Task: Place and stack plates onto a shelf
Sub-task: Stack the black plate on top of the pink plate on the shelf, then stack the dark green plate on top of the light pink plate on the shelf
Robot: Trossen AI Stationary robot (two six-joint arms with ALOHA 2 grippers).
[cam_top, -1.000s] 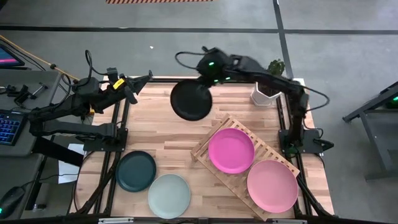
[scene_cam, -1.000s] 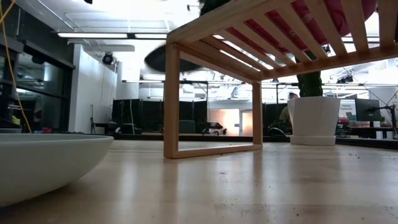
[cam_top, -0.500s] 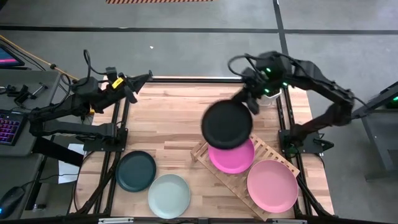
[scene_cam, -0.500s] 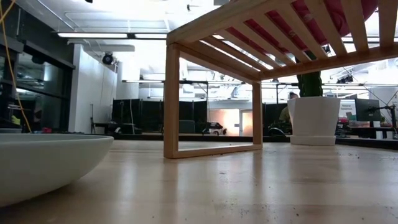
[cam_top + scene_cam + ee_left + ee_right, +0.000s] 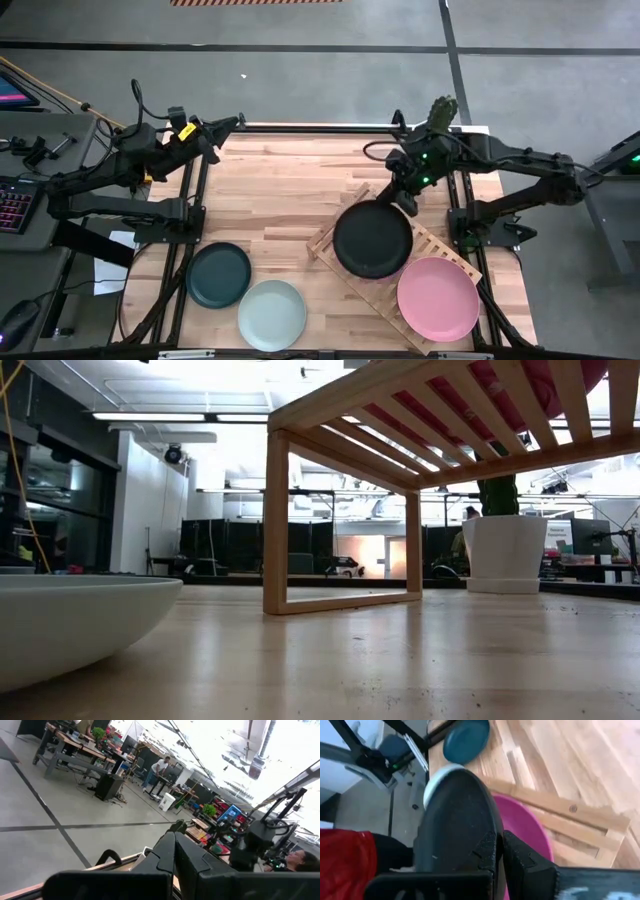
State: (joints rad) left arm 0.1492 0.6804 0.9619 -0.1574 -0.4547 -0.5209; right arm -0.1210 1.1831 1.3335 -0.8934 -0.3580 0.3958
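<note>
Right gripper [image 5: 403, 194] pinches the black plate [image 5: 372, 239] by its far rim, holding it flat over the magenta plate [image 5: 522, 827] on the shelf [image 5: 440, 247], probably just short of resting, so they stack. Left gripper [image 5: 238, 122] waits pressed together at the table's corner.
</note>
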